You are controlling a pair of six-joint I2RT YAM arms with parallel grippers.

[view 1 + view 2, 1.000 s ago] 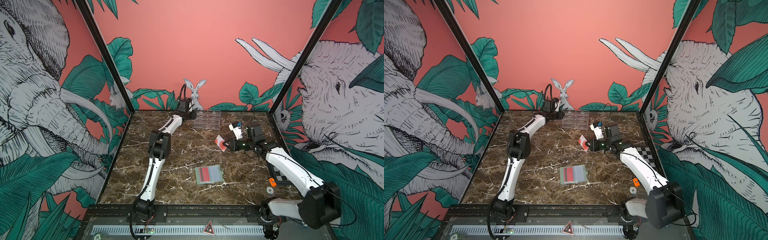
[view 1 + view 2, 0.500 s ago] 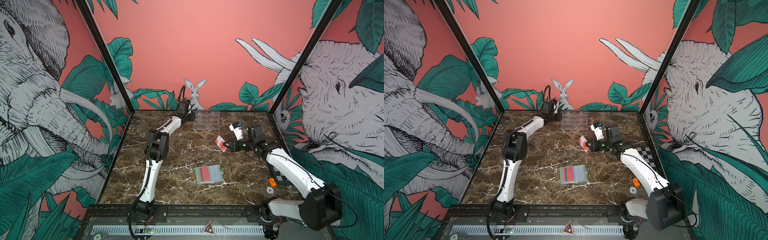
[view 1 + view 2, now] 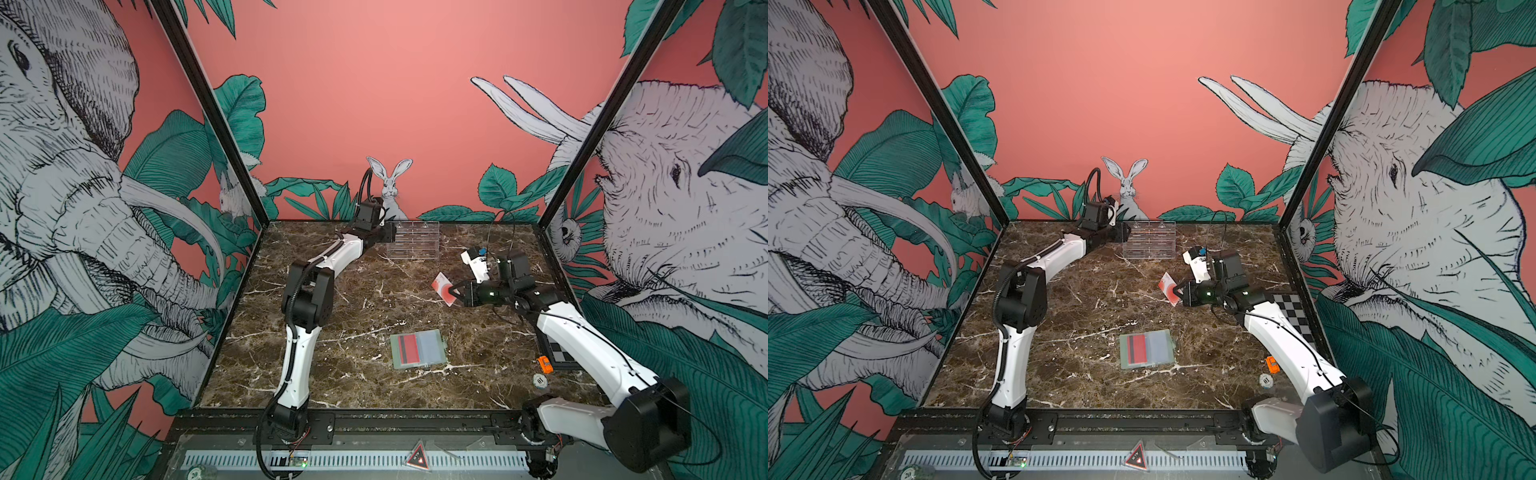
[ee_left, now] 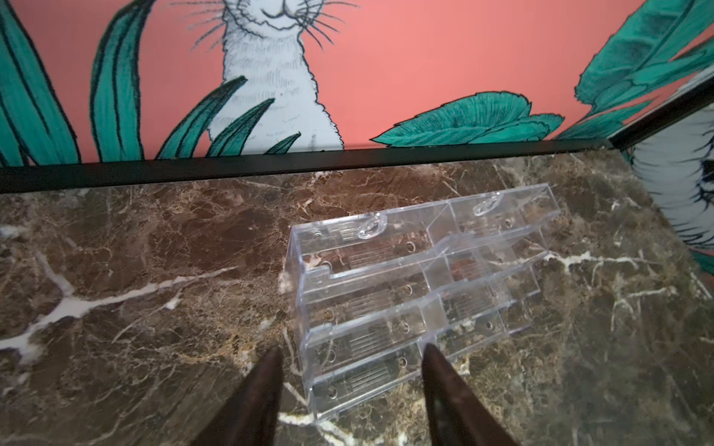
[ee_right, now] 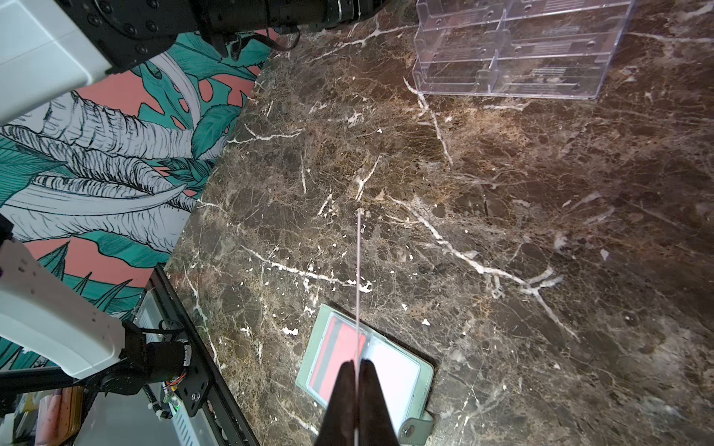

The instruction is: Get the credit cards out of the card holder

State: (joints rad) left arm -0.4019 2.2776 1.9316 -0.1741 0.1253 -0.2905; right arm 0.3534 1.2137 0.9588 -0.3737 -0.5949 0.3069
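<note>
The white credit card (image 5: pixel 359 270) shows from the right wrist camera only as a thin edge-on line, so its face cannot be read there. In both top views it is plainly white with a red-orange circle. In that same wrist view, the right gripper (image 5: pixel 357 365) covers the middle fold of the card holder (image 5: pixel 419 390).

The card holder lies open and flat on the marble table (image 3: pixel 332 374). A red credit card (image 3: pixel 407 348) sits in its left sleeve. The right sleeve looks pale and glary, and I cannot tell whether anything is in it. A checkered board (image 3: pixel 559 355), to the right of the card holder, is partly hidden behind the right arm.

The left gripper (image 4: pixel 352 347) shows only 2 dark fingertips, cut off at the frame edge. They stand apart with nothing clamped. A corner of the clear stand (image 4: pixel 417 270) shows between them, and I cannot tell whether they touch it.

The left arm has its elbow raised and its forearm stretched far beyond the card holder to the back wall. Its gripper is low at the stand's left end. The right arm is bent and points leftward. It is lifted off the table, beyond and to the right of the card holder. Its jaws are clenched on the white card, which tilts in the air.
</note>
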